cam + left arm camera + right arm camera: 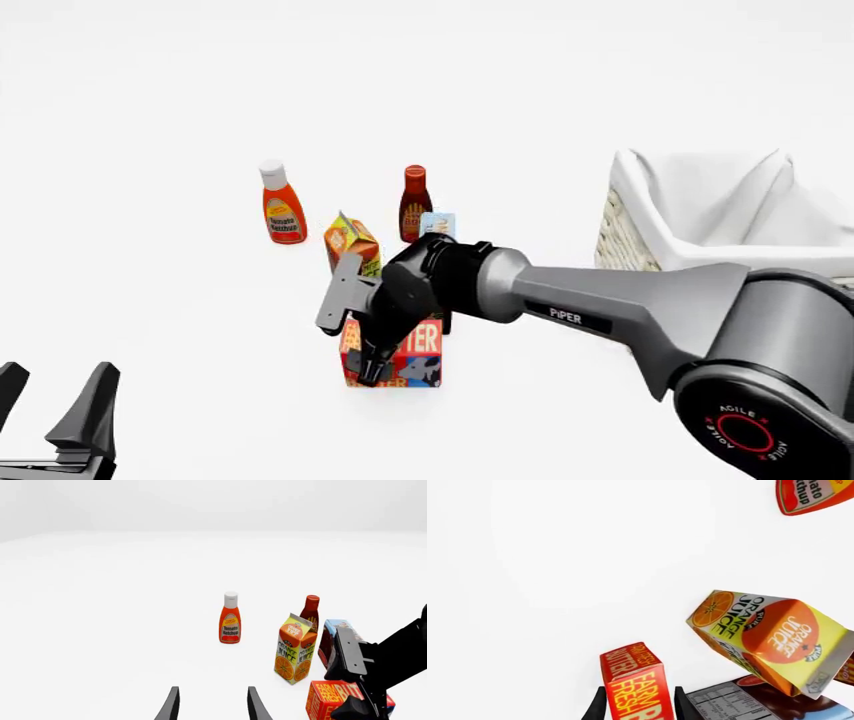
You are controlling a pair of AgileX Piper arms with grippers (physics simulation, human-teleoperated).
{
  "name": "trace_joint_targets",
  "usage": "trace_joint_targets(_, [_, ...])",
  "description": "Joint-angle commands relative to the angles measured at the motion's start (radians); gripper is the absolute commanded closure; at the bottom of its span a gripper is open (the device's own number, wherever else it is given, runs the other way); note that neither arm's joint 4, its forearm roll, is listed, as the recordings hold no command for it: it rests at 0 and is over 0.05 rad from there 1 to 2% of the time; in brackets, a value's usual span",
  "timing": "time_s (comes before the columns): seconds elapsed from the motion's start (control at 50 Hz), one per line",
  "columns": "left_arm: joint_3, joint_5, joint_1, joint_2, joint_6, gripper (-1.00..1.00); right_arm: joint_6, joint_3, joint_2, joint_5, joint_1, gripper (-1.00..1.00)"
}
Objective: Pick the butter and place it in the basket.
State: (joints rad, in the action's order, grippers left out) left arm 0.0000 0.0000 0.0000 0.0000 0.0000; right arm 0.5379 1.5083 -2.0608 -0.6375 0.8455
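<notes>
Straddling rectangular butter: right claw

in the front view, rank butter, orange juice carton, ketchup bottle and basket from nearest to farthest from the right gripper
1. butter, at the right gripper
2. orange juice carton, just behind
3. ketchup bottle, to the left
4. basket, far right

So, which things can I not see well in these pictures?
- Chocolate pudding box: front view, mostly behind the right arm; right wrist view, cut by the edge.
- Butter: left wrist view, cut by the edge and blocked by the right gripper.
- Basket: front view, cut by the edge; inside not visible.
</notes>
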Motion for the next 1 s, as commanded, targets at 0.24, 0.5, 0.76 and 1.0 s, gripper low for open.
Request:
trace_joint_targets(0.24, [0.0, 0.0, 0.0, 0.0, 0.0, -1.0, 0.007, -0.008, -0.064, -0.006, -0.014, -1.0])
trace_joint_targets(0.5, [0.0, 0.0, 0.0, 0.0, 0.0, -1.0, 0.0, -0.002, -0.092, -0.01, -0.012, 1.0])
trace_joint_targets(0.76, [0.0, 0.0, 0.0, 0.0, 0.0, -1.0, -0.001, -0.002, -0.102, -0.012, -0.011, 1.0])
trace_joint_targets(1.0, [0.0, 0.0, 0.0, 0.0, 0.0, -1.0, 0.012, -0.019, -0.088, -0.012, 0.006, 1.0])
